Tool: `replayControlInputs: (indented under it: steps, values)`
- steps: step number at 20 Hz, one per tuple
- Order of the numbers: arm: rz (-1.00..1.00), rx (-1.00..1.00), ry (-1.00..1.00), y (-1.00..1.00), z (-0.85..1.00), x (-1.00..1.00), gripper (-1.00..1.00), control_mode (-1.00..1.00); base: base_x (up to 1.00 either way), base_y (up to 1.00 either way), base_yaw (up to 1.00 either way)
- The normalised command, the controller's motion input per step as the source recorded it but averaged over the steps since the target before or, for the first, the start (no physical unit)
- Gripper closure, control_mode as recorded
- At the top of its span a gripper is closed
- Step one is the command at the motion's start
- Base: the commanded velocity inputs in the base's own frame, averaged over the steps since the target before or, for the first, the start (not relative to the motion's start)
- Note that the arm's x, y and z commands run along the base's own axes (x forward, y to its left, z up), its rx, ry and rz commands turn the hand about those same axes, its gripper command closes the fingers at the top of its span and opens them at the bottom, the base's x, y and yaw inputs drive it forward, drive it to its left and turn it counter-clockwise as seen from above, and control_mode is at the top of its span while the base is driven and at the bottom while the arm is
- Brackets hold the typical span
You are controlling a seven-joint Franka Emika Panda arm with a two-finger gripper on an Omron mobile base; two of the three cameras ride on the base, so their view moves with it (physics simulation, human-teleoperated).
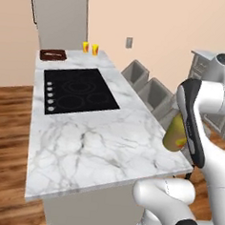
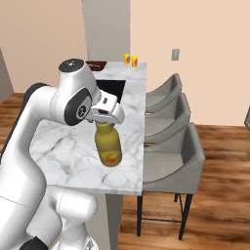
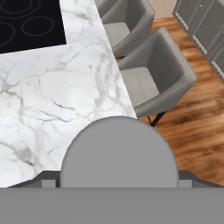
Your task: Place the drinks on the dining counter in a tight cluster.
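Observation:
A squat amber-yellow bottle [image 1: 176, 134] [image 2: 108, 146] with a red-yellow label hangs tilted in the air above the near right part of the dining counter [image 1: 97, 142] [image 2: 63, 151]. My gripper [image 2: 103, 122] is shut on its neck from above. In the hand view the bottle [image 3: 118, 153] appears as a large grey dome between my fingertips, over the marble top [image 3: 57, 100] close to its right edge. The black cooktop [image 1: 80, 90] [image 3: 26, 22] lies farther along the counter.
Grey chairs [image 1: 156, 91] [image 2: 171, 146] [image 3: 153, 74] line the counter's right side. Two small yellow-orange containers [image 1: 91, 48] [image 2: 130, 59] and a dark tray [image 1: 53, 55] stand at the far end. Grey cabinets [image 3: 201, 22] sit beyond the wooden floor.

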Motion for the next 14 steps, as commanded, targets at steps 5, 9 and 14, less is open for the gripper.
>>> replayControlInputs:
  steps: [5, 9, 14]
  values:
    - [0.0, 0.0, 0.0, 0.0, 0.0, 0.0, 1.0, 1.0, 0.4, -0.05, 0.09]
    - [0.0, 0.0, 0.0, 0.0, 0.0, 0.0, 1.0, 1.0, 0.73, 0.07, 0.0]
    - [0.0, 0.0, 0.0, 0.0, 0.0, 0.0, 1.0, 1.0, 0.68, 0.08, 0.14]
